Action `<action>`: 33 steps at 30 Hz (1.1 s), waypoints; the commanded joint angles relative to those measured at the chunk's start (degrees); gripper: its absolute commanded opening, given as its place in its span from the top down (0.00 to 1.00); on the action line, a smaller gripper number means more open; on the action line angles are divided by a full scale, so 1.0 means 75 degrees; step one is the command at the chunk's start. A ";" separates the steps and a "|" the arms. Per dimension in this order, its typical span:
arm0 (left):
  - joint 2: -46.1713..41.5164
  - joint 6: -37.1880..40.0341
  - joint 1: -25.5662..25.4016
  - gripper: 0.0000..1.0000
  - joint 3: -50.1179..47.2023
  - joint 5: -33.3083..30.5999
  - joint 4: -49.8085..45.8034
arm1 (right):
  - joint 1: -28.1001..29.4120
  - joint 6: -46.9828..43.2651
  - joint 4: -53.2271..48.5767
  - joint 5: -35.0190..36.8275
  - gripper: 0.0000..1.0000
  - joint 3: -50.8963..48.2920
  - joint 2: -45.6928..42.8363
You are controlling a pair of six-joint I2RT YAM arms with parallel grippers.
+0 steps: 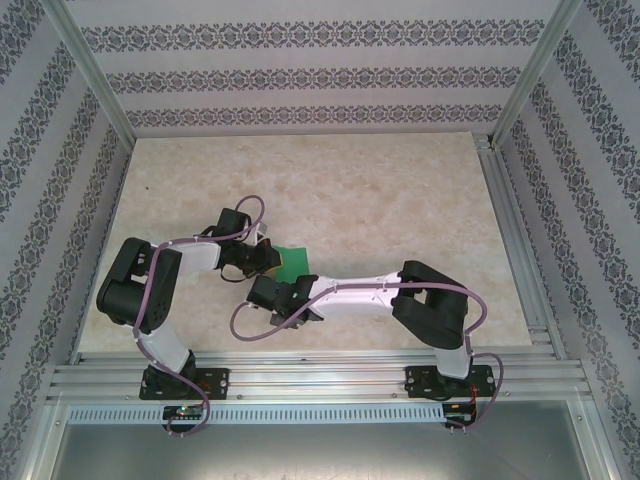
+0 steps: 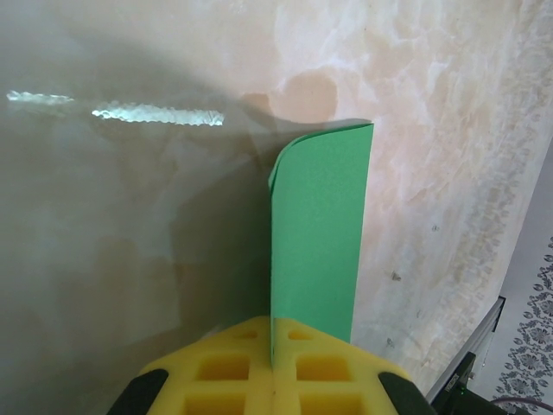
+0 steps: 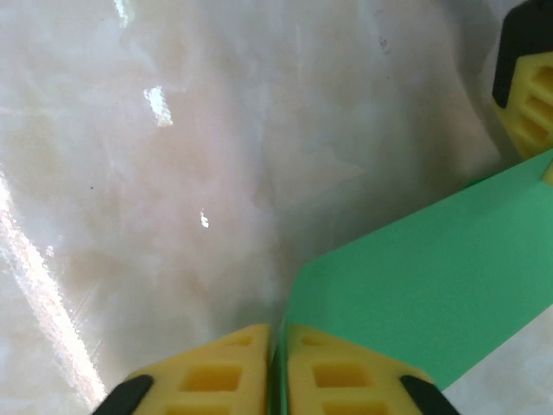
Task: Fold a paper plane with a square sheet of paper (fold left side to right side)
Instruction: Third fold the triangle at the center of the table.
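My right gripper (image 3: 276, 350) sits at the near edge, its yellow pads pressed together with a thin edge of the square sheet of paper (image 3: 423, 281) pinched between them. The green sheet runs off to the far right, reaching the left gripper's yellow finger (image 3: 527, 104) in the corner. The pale marbled table (image 3: 173, 216) lies beneath, streaked with glare.

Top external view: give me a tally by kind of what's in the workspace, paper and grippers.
green paper sheet: 1
yellow-padded grippers: 2 (left gripper, right gripper, each shut on the sheet)
Total: 3
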 commanded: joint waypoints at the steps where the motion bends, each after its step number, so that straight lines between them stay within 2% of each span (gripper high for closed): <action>1: 0.0119 0.0157 0.0078 1.00 0.0177 -0.0066 -0.0207 | -0.0284 0.0037 0.0053 -0.0853 0.99 0.0096 -0.0404; 5: 0.0141 0.0257 0.0086 1.00 0.0219 -0.0066 -0.0292 | -0.0592 0.0037 -0.0050 -0.1416 1.00 0.0076 -0.0528; 9: 0.0121 0.0361 0.0082 1.00 0.0262 -0.0085 -0.0399 | -0.1009 0.0117 0.0000 -0.2420 1.00 -0.0015 -0.0639; 15: 0.0128 0.0411 0.0085 1.00 0.0256 -0.0106 -0.0439 | -0.1584 0.0369 0.0075 -0.3190 1.00 -0.0200 -0.0591; 28: 0.0219 0.0507 0.0082 1.00 0.0316 -0.0216 -0.0544 | -0.2245 0.0778 0.0461 -0.4127 1.00 -0.0532 -0.0393; 33: 0.0296 0.0545 0.0085 1.00 0.0364 -0.0218 -0.0567 | -0.2375 0.0790 0.0489 -0.4200 1.00 -0.0512 -0.0289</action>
